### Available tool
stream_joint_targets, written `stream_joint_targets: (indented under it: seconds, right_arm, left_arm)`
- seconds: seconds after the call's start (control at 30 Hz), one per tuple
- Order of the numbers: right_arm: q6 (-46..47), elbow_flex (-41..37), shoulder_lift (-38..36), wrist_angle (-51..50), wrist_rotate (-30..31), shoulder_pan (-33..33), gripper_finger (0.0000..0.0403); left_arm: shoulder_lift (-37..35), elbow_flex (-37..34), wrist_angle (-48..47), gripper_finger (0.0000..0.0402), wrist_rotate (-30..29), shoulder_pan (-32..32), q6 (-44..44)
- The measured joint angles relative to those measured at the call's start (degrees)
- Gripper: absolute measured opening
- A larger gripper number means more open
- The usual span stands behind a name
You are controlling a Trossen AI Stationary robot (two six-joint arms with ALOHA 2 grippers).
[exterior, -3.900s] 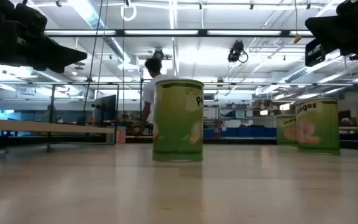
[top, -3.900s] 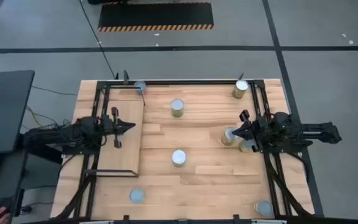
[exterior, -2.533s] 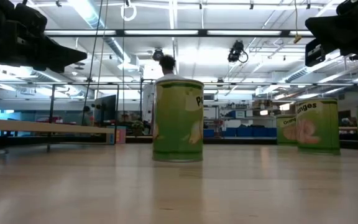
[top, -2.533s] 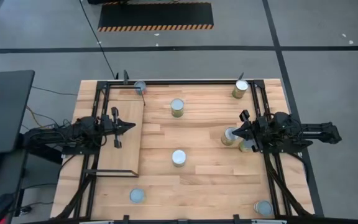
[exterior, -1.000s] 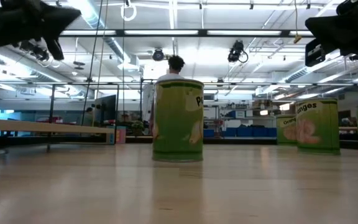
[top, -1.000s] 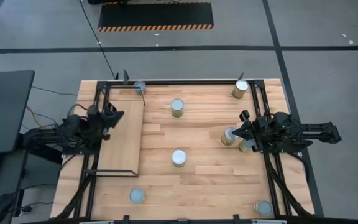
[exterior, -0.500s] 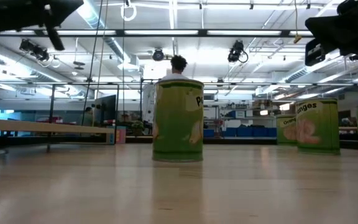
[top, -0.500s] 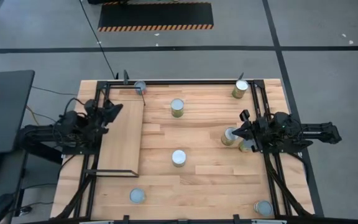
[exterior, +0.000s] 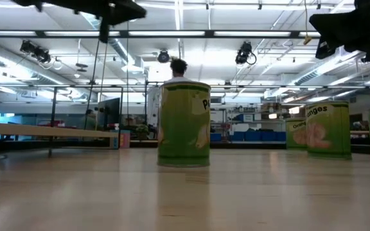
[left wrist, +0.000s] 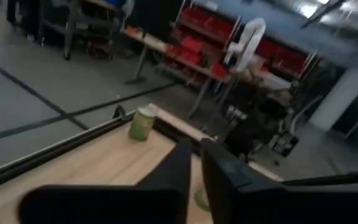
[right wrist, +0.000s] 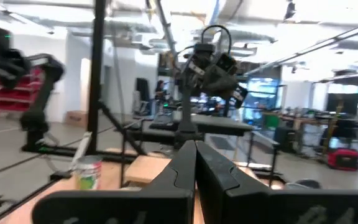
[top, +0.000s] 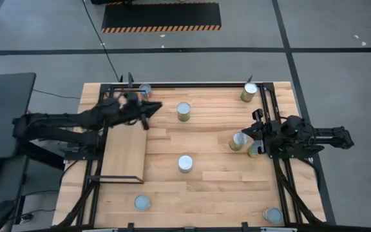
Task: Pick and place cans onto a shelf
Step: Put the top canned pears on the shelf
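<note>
The shelf (top: 123,153), a pale board in a black frame, serves as the landmark at the tabletop's (top: 211,187) left side, and nothing stands on it: judging by that, no can has been placed and the whole job remains. The left claw (top: 148,111) hangs over the shelf's far right corner, reaching toward the olive can (top: 183,112) just beyond; its fingers (left wrist: 185,168) stand a narrow slit apart and hold nothing. One can (top: 145,89) sits at the far edge just past the shelf, another (top: 142,203) near its front corner. To the shelf's right a can (top: 185,164) stands mid-tabletop. Well to the right, the right claw (top: 254,129) waits, pressed shut and empty, beside a pair of cans (top: 239,141); further cans stand at the far right corner (top: 248,93) and the near right corner (top: 273,216). In the low view, the green can (exterior: 184,125) shows a "P", and another label (exterior: 328,130) reads "nges", probably oranges.
</note>
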Motion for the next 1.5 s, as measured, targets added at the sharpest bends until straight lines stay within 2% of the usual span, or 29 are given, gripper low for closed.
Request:
stream_joint_targets:
  seconds: [0.27, 0.43, 0.53, 0.77, 0.97, 1.3, 1.5]
  right_arm:
    - [0.5, 0.0, 0.0, 3.8, 1.9, 0.0, 0.0013]
    - [3.2, 0.0, 0.0, 4.8, 1.9, 0.0, 0.0013]
    - [3.6, 0.0, 0.0, 5.0, 1.9, 0.0, 0.0013]
    - [3.5, 0.0, 0.0, 5.0, 1.9, 0.0, 0.0013]
    - [1.9, 0.0, 0.0, 5.0, 2.0, 0.0, 0.0013]
    - [1.4, 0.0, 0.0, 3.8, 2.0, 0.0, 0.0013]
    - [1.5, 0.0, 0.3, 2.5, 2.0, 0.0, 0.0013]
  left_arm:
    - [15.2, 11.3, -2.1, 0.0209, 17.4, 10.5, 5.1]
    - [23.9, 21.1, -10.8, 0.0310, 25.9, 13.7, 11.0]
    - [28.9, 26.7, -17.2, 0.0348, 29.0, 14.5, 15.8]
    - [37.3, 34.1, -23.7, 0.0351, 27.2, 14.5, 23.2]
    - [42.2, 34.3, -25.1, 0.0349, 26.7, 14.5, 27.9]
    - [46.7, 34.3, -28.7, 0.0354, 26.9, 16.0, 32.4]
    - [49.2, 34.3, -29.0, 0.0355, 22.7, 16.1, 35.9]
